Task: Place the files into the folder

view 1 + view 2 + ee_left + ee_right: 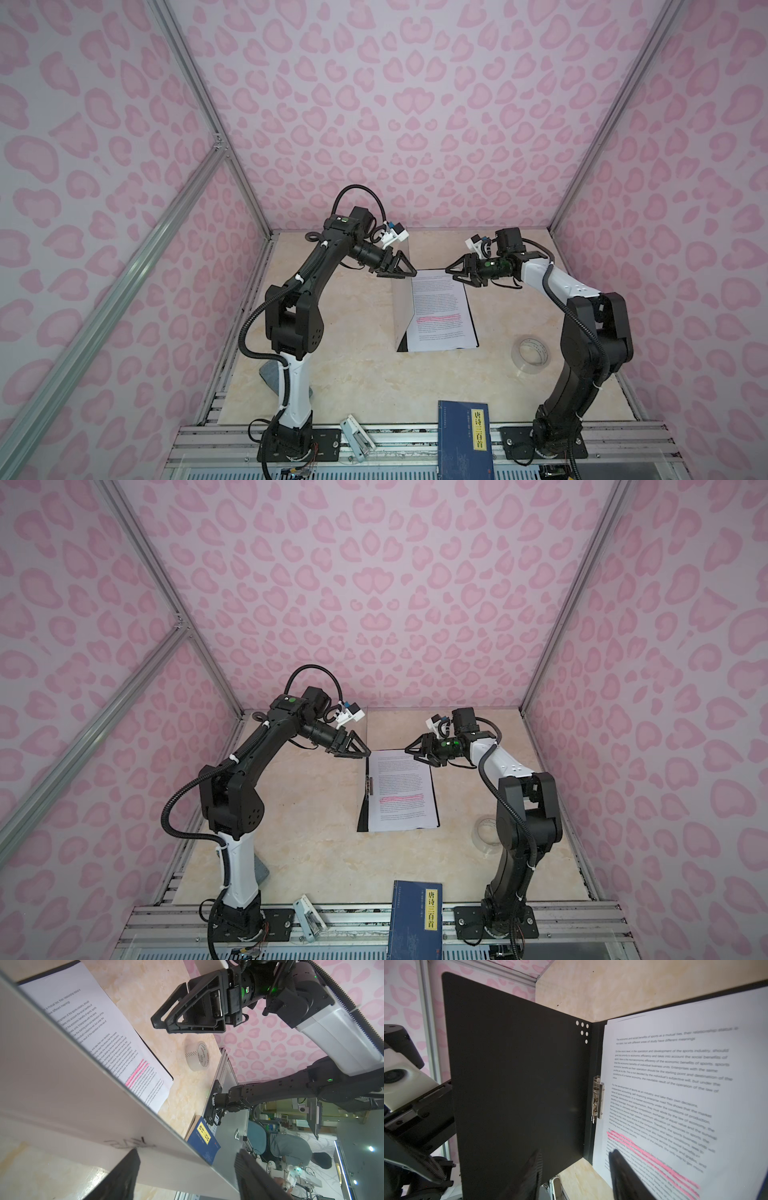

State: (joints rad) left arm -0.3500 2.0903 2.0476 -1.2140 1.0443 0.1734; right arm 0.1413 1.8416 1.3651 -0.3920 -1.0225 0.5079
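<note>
The folder [401, 307] lies open mid-table, its white-grey front cover [83, 1105] raised almost upright, black inside [517, 1076] facing the files. The files [440, 309], white printed sheets with pink highlighted lines, lie on the folder's flat half beside the metal spine clip [598, 1099]. My left gripper [409, 272] is at the cover's far top corner, open, with both its fingers on the cover's outer side. Over the files' far edge my right gripper [451, 268] hovers open and holds nothing; its fingers [627, 1178] frame bare table and paper.
A roll of clear tape [532, 355] sits right of the folder near the right arm's base. A dark blue book [465, 440] overhangs the front edge, with a white stapler-like tool [357, 436] on the rail left of it. Pink patterned walls enclose three sides.
</note>
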